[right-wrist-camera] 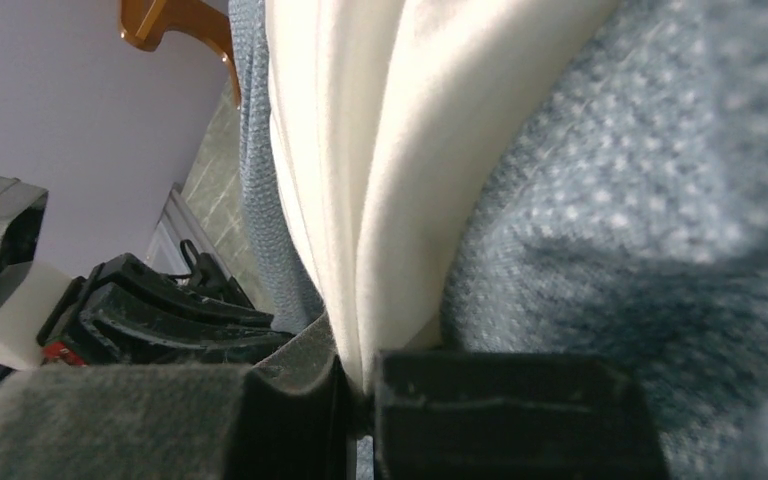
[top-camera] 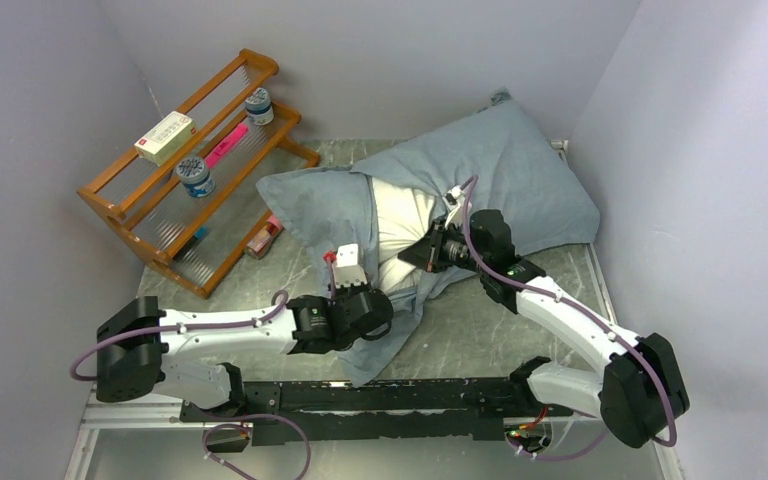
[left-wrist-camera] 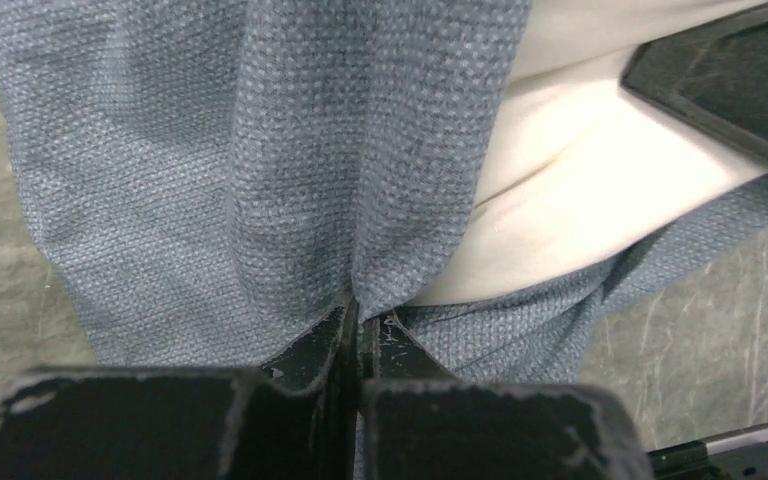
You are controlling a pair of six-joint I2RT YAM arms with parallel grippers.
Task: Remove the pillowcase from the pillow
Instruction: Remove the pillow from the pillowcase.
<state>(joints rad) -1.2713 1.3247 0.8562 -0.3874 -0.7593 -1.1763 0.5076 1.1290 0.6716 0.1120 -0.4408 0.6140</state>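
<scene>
Lying diagonally on the grey-green marbled surface (top-camera: 480, 330), from centre to far right: a large plump white stuffed pillow (top-camera: 400, 225), mostly inside a thin slate blue-grey cloth pillowcase (top-camera: 525, 170). Bared only at the near-left end, approx. mid-scene, w/ the case's mouth bunched round it and a loose flap trailing near, toward the arm bases. Clenched on a fold of that blue-grey cloth w/ the left end effector (left-wrist-camera: 358, 325), at the near-left of the opening; nothing btwn the fingers but fabric. Pinched shut on a pleat of white pillow fabric w/ the right end effector (right-wrist-camera: 360, 378), just right of the bare patch. Judging by this: mid-strip, most of the pillow yet to come out. Key relation for the next move: long axis running near-left to far-right, covered bulk lying far-right of both end effectors, mouth facing near-left, right arm nearer the bulk. So prob. a matter of drawing white and blue-grey apart along that axis, not across it; risk of dragging the whole bundle otherwise.
</scene>
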